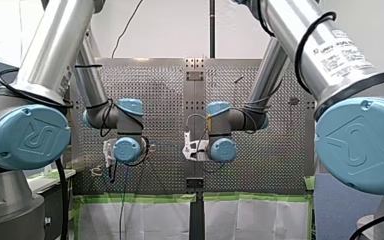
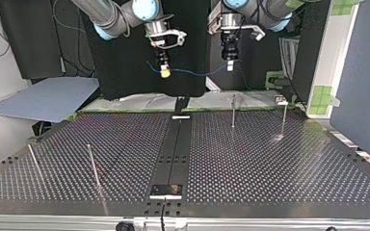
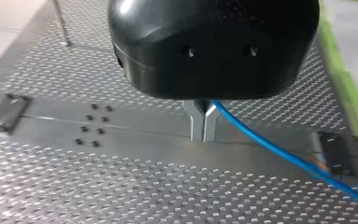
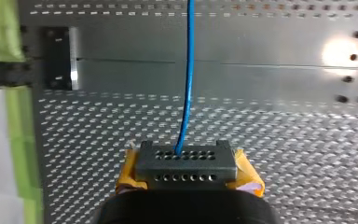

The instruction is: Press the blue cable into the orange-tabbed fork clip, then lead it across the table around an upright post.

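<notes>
The blue cable (image 2: pixel 197 73) hangs in a shallow sag between my two grippers, high above the table's far edge in the top view. My left gripper (image 2: pixel 230 66), black, is at that view's right. In the left wrist view its metal fingers (image 3: pixel 196 122) are shut on the cable (image 3: pixel 279 151), which trails off beside them over a dark mount (image 3: pixel 338 147) with an orange spot. My right gripper (image 2: pixel 165 72), with yellow pads, is shut on the cable's other end. In the right wrist view the cable (image 4: pixel 187 84) runs straight ahead from the gripper (image 4: pixel 186 156).
Upright posts stand on the perforated table (image 2: pixel 270 163): two thin ones far right (image 2: pixel 233 111) (image 2: pixel 283 120) and two leaning ones near left (image 2: pixel 94 166) (image 2: pixel 33 161) in the top view. A dark centre strip (image 2: pixel 176 144) ends in small plates. Green tape (image 4: pixel 21 140) edges the table.
</notes>
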You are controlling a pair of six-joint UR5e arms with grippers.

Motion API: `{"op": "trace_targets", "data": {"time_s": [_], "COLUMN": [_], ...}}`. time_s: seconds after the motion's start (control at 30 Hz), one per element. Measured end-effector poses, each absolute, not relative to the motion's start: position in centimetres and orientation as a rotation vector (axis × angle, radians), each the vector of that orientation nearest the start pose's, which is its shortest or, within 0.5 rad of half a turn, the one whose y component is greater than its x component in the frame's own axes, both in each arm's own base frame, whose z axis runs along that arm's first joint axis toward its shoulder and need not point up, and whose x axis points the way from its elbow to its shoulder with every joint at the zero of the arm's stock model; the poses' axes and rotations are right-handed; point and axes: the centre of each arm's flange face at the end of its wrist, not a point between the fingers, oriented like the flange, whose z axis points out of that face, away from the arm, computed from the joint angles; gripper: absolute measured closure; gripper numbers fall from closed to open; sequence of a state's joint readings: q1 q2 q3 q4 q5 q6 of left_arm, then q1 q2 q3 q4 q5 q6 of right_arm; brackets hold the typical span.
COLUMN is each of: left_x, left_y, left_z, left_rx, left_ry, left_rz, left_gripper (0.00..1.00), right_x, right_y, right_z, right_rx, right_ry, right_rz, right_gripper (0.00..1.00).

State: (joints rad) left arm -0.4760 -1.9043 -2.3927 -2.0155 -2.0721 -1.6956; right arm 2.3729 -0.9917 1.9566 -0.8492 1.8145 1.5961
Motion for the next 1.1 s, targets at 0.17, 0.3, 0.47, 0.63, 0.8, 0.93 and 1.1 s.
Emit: {"op": "trace_targets", "data": {"time_s": [0.17, 0.3, 0.47, 0.63, 0.8, 0.93, 1.1], "left_x": [31.3, 32.3, 33.4, 34.4, 35.2, 35.9, 36.6], "left_y": [-24.3, -23.6, -22.7, -21.6, -20.7, -19.9, -18.5], "left_z": [10.6, 10.6, 10.7, 10.2, 9.1, 8.2, 6.7], "left_rx": [-0.106, -0.100, -0.098, -0.085, -0.073, -0.074, -0.083], "left_ry": [1.566, 1.560, 1.552, 1.555, 1.561, 1.562, 1.580], "left_rz": [-0.065, -0.059, -0.058, -0.044, -0.032, -0.019, 0.001], "left_gripper": [1.00, 1.00, 1.00, 1.00, 1.00, 1.00, 1.00], "right_x": [47.0, 47.3, 48.1, 48.9, 49.7, 50.4, 51.3], "right_y": [-30.5, -31.2, -32.7, -33.8, -34.5, -35.1, -35.8], "right_z": [10.5, 10.4, 9.5, 8.4, 7.0, 5.7, 4.6], "right_rx": [1.662, 1.634, 1.612, 1.626, 1.665, 1.703, 1.737], "right_ry": [-0.940, -0.940, -0.933, -0.925, -0.922, -0.919, -0.919], "right_rz": [1.576, 1.598, 1.609, 1.601, 1.580, 1.560, 1.546], "right_gripper": [1.00, 1.00, 1.00, 1.00, 1.00, 1.00, 1.00]}}
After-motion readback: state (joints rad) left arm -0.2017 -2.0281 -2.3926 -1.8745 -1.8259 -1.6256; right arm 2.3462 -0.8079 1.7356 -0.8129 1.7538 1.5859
